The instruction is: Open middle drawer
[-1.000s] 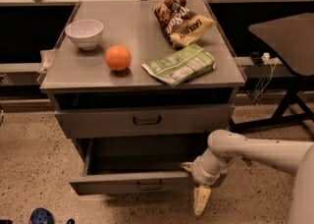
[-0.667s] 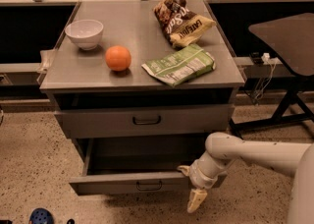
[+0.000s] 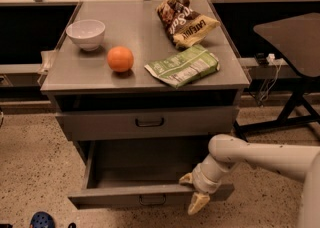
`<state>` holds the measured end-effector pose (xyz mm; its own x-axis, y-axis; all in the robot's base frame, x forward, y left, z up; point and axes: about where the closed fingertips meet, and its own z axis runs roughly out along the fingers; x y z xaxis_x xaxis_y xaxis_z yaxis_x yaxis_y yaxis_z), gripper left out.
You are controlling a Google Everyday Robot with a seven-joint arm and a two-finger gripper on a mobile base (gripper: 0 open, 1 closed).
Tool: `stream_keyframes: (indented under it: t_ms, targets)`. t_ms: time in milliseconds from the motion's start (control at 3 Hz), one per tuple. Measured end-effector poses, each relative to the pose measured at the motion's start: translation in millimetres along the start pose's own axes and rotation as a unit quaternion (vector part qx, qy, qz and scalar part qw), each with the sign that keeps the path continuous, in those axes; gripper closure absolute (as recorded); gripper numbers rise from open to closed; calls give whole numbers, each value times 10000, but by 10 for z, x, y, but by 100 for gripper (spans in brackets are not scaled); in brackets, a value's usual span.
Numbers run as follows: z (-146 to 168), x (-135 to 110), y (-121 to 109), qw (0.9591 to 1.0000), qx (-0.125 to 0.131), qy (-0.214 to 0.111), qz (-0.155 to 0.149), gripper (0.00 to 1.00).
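Note:
The middle drawer point(image 3: 125, 197) is a grey metal drawer with a low wide front and a small black bar handle point(image 3: 152, 200). It stands pulled well out of the cabinet, and its flat grey interior point(image 3: 145, 169) shows. My gripper point(image 3: 193, 192) is at the right end of the drawer's front. It is open, with one finger point(image 3: 186, 178) on the inner side of the front panel and the other finger point(image 3: 198, 204) hanging down outside it. The white arm point(image 3: 260, 157) reaches in from the right.
The upper drawer point(image 3: 149, 121) above is pushed in. On the cabinet top point(image 3: 130, 32) are a white bowl point(image 3: 86, 34), an orange point(image 3: 120, 59), a green packet point(image 3: 182, 65) and a brown chip bag point(image 3: 184, 18). A black stand point(image 3: 292, 97) is on the right and a blue shoe point(image 3: 42, 220) on the floor at lower left.
The middle drawer has slid further out toward the camera. My gripper has moved with its front panel, down and slightly to the left.

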<state>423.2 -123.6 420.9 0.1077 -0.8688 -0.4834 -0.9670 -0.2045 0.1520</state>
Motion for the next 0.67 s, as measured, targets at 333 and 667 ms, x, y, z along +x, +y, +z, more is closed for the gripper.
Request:
stream_keyframes:
  t_ms: [333, 667]
  targets:
    - [-15, -15, 18, 10000, -20, -5, -2, 36]
    - [2, -185, 605, 9995, -312, 76, 5, 36]
